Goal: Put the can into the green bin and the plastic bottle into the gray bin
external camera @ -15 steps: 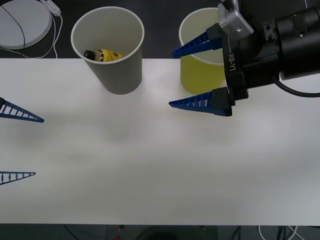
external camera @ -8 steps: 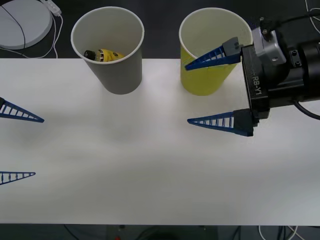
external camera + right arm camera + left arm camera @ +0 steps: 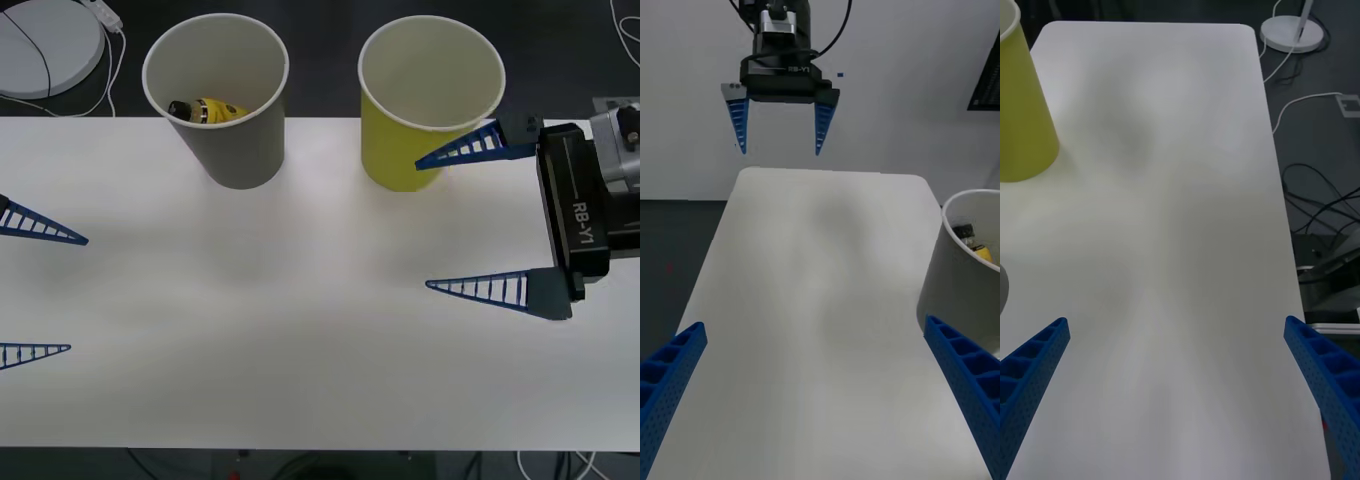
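Right end effector (image 3: 430,222) wide open, empty, just beside green bin (image 3: 425,150). Plastic bottle (image 3: 207,109) lies on its side in gray bin (image 3: 222,145). Left end effector (image 3: 78,294) open, empty, well apart.

green bin (image 3: 1019,105) cropped, plastic bottle (image 3: 207,109) half-hidden

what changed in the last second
The right gripper, open and empty, drew back from over the green bin toward the robot's right and nearer the robot, uncovering the bin's rim. The left gripper, also open, the gray bin and the plastic bottle inside it stayed put.
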Available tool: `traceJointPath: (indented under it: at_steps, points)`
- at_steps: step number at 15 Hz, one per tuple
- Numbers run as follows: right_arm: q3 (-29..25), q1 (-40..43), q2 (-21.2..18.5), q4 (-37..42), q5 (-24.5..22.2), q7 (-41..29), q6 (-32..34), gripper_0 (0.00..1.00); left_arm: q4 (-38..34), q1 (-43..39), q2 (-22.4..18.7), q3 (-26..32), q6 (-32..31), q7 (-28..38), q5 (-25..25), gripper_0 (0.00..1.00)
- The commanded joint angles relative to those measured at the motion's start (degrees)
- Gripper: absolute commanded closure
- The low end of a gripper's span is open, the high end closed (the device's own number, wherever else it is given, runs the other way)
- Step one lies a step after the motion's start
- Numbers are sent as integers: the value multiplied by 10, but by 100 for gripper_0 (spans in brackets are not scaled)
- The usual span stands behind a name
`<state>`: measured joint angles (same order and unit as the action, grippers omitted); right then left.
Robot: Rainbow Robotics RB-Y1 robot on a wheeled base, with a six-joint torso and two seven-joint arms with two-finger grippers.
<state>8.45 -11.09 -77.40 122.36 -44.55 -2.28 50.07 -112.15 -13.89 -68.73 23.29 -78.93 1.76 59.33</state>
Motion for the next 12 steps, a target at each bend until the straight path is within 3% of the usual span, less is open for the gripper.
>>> traceJointPath:
  at_steps: [1,4,12]
  points:
    - [-56,55,16,2,-25,11,34,0,0,0,0,0,0,0,0,0]
    - [-107,110,23,8,-57,24,49,0,0,0,0,0,0,0,0,0]
    - [-177,227,24,9,-57,26,52,0,0,0,0,0,0,0,0,0]
